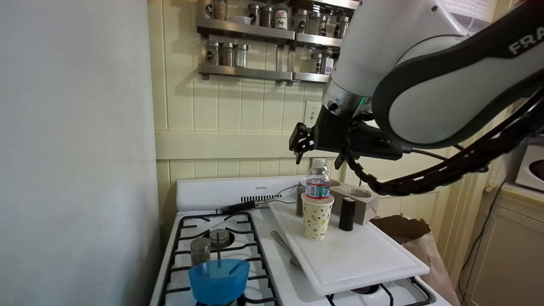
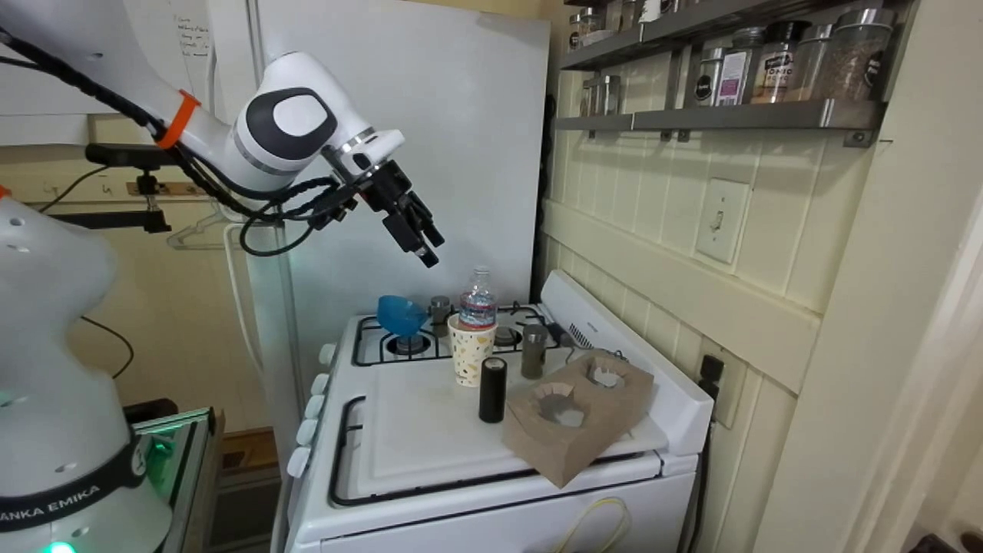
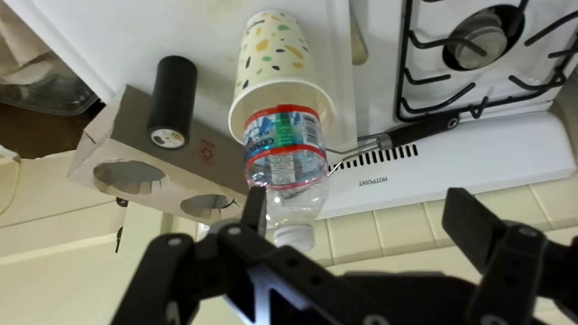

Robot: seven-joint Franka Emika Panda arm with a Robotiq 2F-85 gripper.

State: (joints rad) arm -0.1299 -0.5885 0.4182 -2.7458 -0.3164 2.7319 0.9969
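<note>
A clear plastic bottle [image 3: 289,149] stands upright inside the patterned paper cup [image 3: 277,56]; its red-edged label shows "CRYS" before curving out of sight. Above the cup hangs the gripper [image 3: 359,207], its fingers spread wide; it looks apart from the bottle, though the exterior views make the gap hard to judge. Under the cup lies the white cutting board [image 1: 365,255]. Near the cup stand a black cylinder [image 2: 492,390] and a brown cardboard holder [image 2: 595,411] bearing a red mark. Beyond the cup, the stove's back panel [image 3: 451,162] reads "HOTPOINT", upside down in the wrist view. Higher than the cup, the robot arm [image 1: 437,106] shows "FRA" in an exterior view
</note>
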